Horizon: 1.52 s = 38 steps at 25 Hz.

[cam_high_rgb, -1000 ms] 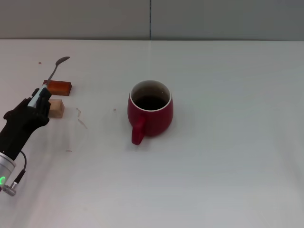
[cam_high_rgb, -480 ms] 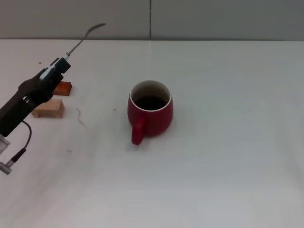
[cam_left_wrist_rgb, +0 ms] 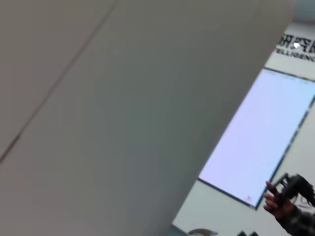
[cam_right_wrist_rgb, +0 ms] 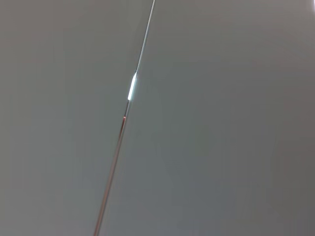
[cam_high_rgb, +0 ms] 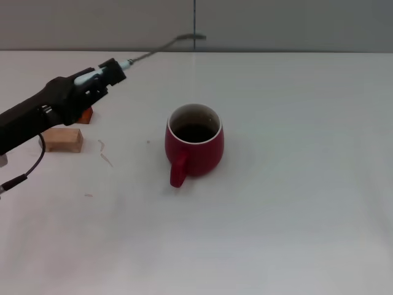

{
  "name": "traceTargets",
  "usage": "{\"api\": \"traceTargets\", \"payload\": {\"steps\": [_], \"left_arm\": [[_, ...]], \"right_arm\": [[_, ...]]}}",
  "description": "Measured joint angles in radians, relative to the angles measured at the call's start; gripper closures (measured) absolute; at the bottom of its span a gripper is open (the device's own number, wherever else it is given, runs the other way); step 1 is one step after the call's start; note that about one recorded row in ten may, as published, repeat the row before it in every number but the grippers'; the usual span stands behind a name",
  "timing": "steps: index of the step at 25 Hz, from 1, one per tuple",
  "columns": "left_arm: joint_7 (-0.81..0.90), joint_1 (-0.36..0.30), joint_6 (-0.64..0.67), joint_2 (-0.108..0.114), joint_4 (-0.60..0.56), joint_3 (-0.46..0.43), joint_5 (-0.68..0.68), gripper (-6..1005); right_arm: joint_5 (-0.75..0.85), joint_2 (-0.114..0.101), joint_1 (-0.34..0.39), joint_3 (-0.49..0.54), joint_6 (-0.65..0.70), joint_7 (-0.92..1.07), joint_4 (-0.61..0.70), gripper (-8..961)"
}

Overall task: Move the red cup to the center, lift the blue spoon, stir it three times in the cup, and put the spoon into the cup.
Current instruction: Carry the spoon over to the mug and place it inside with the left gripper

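Worktop (cam_high_rgb: 295, 215) white, seen only in head view. Both wrist views show grey wall. Cup (cam_high_rgb: 194, 144) sits mid-worktop, handle toward robot. Left tool (cam_high_rgb: 109, 72) clenched on spoon (cam_high_rgb: 161, 47), held up in air, bowl pointing past cup. Two small blocks (cam_high_rgb: 61, 139) under arm.

A: What is hidden near the left pincer (cam_high_rgb: 110, 70)?
B: It covers part of the blue spoon (cam_high_rgb: 161, 47) handle and part of the reddish block (cam_high_rgb: 85, 115); the spoon bowl is blurred.
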State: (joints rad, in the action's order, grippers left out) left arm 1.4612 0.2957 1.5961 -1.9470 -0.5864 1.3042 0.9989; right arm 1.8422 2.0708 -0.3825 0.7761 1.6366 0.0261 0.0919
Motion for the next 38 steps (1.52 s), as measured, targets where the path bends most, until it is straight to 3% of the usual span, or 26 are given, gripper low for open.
{"api": "traceTargets", "payload": {"steps": [3,6,8,9,16,38], "left_arm": [[0.026,0.004,-0.002,-0.003,-0.062,-0.033,0.092,830],[0.077,0.007,-0.03,-0.031,-0.174,-0.125,0.272,830],[0.087,0.008,-0.036,-0.037,-0.195,-0.143,0.303,830],[0.114,0.011,-0.057,-0.055,-0.248,-0.183,0.386,831],[0.145,0.059,-0.08,-0.101,-0.309,-0.225,0.518,832],[0.134,0.073,-0.12,-0.114,-0.308,-0.237,0.52,854]], "right_arm": [[0.0,0.0,0.0,0.0,0.0,0.0,0.0,274],[0.0,0.001,0.005,0.0,0.0,0.0,0.0,274],[0.0,0.001,0.01,0.0,0.0,0.0,0.0,274],[0.0,0.002,0.013,0.0,0.0,0.0,0.0,273],[0.0,0.003,0.026,0.0,0.003,0.0,-0.009,273],[0.0,0.005,0.044,0.002,0.009,0.0,-0.019,273]]}}
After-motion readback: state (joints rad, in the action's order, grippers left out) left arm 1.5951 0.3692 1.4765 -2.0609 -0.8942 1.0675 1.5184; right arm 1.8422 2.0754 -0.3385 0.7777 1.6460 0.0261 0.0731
